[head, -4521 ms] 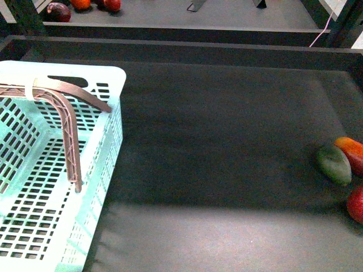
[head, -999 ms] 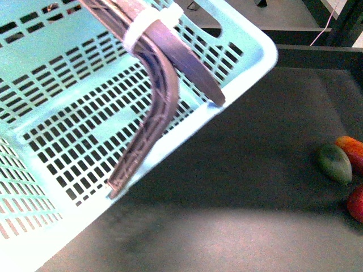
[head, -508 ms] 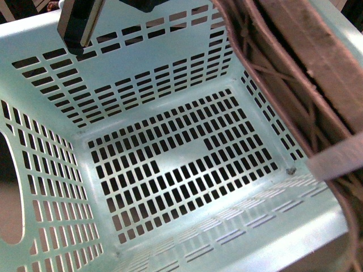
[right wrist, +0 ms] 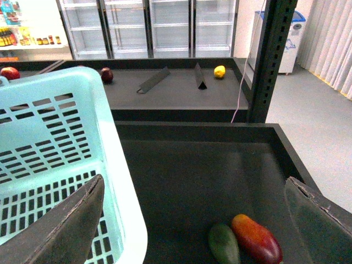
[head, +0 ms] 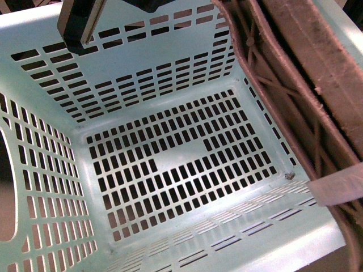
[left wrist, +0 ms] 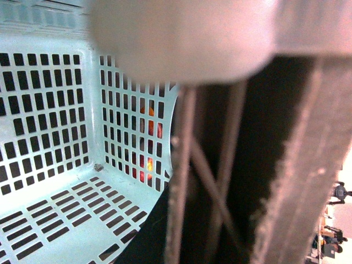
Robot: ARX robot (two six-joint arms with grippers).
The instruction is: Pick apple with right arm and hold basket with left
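Note:
The pale mint basket (head: pixel 170 164) is lifted close to the front camera and fills that view, its slotted floor facing me. Its brown latticed handle (head: pixel 295 73) with a white band crosses the right side. My left gripper is shut on the basket; one dark finger (head: pixel 79 25) shows at the top, and the handle lattice (left wrist: pixel 220 181) fills the left wrist view. My right gripper (right wrist: pixel 192 220) is open and empty above the dark table, beside the basket's rim (right wrist: pixel 118 159). The apple is out of view. Red-orange fruit (left wrist: pixel 147 164) glows through the basket slots; I cannot tell which.
An elongated green mango (right wrist: pixel 224 246) and an oblong orange-red fruit (right wrist: pixel 256 240) lie together on the dark table (right wrist: pixel 187 170) under my right gripper. A far shelf holds dark red fruits (right wrist: pixel 106 74) and a yellow one (right wrist: pixel 219 71). A black post (right wrist: pixel 269 60) stands at the right.
The basket has risen from the table's left and tilted towards the camera until it fills the front view. In the last half second it only shifted slightly.

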